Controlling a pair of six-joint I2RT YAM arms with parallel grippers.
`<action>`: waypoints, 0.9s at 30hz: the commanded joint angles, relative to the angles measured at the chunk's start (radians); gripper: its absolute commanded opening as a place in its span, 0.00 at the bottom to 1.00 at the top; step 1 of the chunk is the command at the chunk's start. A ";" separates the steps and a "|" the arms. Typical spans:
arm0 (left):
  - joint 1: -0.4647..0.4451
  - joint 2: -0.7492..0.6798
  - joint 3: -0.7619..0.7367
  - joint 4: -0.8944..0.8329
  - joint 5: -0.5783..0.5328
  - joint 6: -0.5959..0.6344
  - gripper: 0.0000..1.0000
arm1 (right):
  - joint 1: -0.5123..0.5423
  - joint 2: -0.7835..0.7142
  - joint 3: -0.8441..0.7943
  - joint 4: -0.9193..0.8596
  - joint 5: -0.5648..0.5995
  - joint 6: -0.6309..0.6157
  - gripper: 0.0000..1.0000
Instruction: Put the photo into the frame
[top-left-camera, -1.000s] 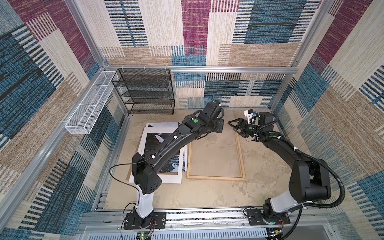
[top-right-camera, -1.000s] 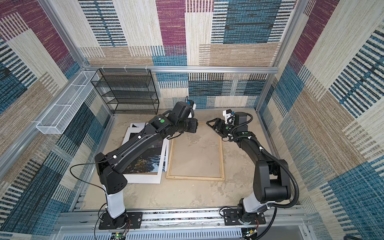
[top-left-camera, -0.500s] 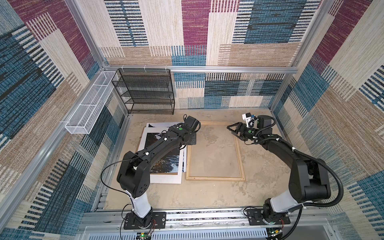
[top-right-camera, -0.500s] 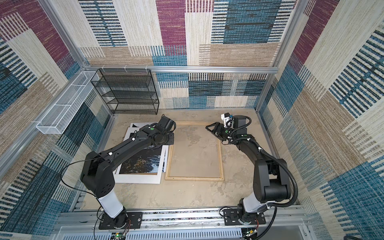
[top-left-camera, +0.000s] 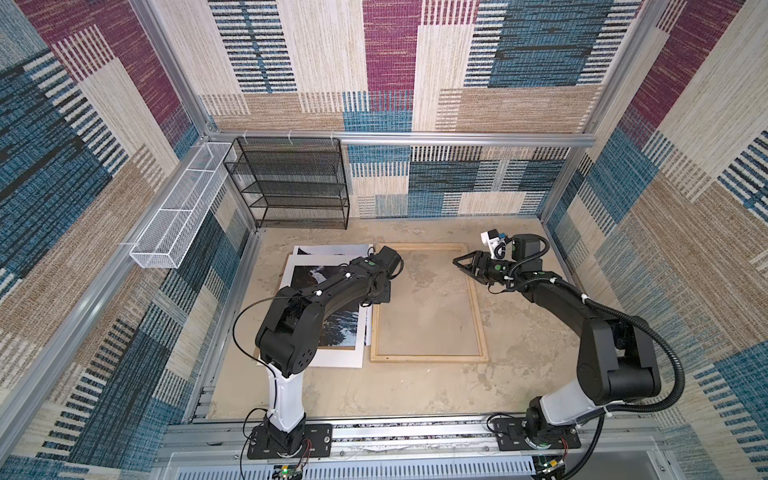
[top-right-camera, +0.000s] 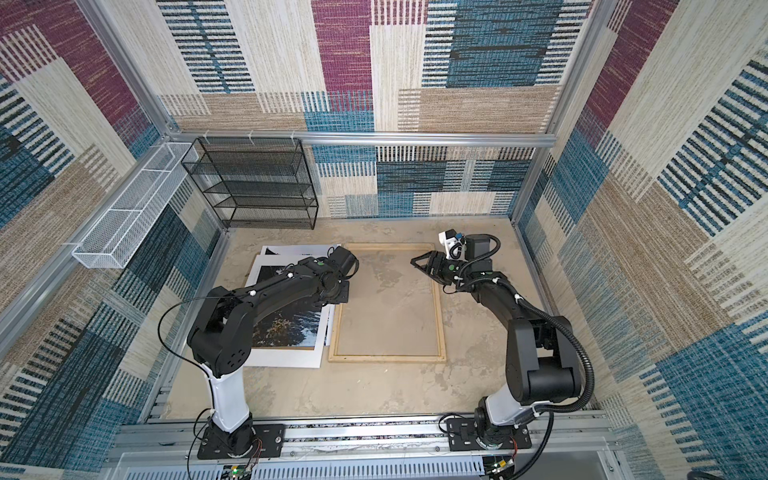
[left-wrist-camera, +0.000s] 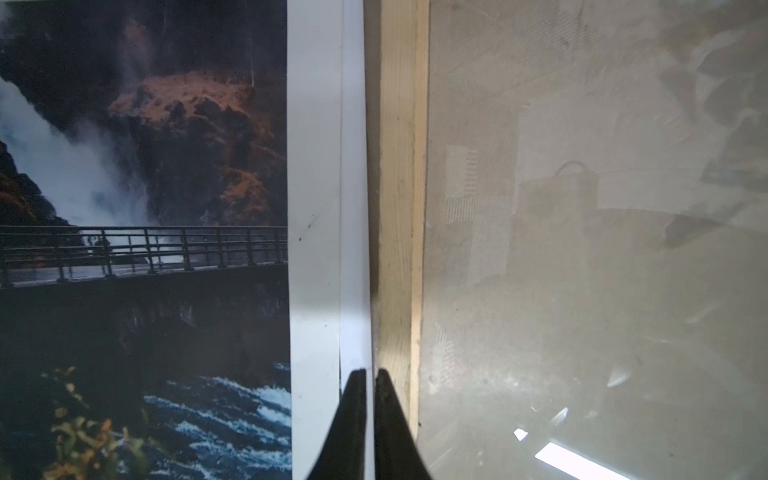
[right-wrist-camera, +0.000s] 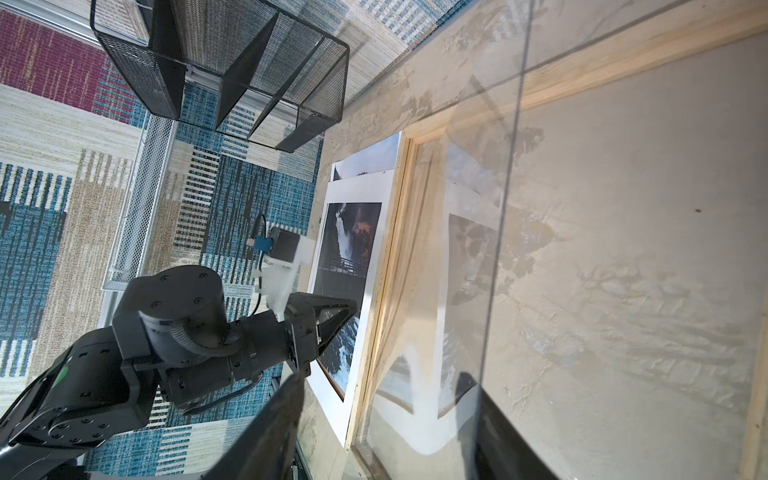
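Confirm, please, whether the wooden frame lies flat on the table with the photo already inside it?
No: the photo is not inside the frame. It lies beside it, under a white mat, as both top views show. The frame does lie flat.

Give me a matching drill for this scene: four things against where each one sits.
Things:
1. frame
2. photo
3. rack
4. basket

Places:
a. hung along the left side, above the table
b. under the white mat, left of the frame
c. flat on the table, centre
d. hung at the back, left of centre

Pairs: 1-c, 2-b, 3-d, 4-a
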 joint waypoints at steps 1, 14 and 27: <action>0.000 0.016 -0.001 -0.006 0.013 -0.009 0.10 | 0.005 0.005 -0.007 0.014 -0.040 -0.028 0.55; 0.001 0.048 -0.044 0.058 0.125 -0.023 0.07 | 0.030 0.005 -0.043 -0.032 -0.032 -0.098 0.30; 0.023 -0.039 -0.061 0.111 0.164 -0.006 0.06 | 0.025 0.006 0.107 -0.143 -0.087 -0.151 0.00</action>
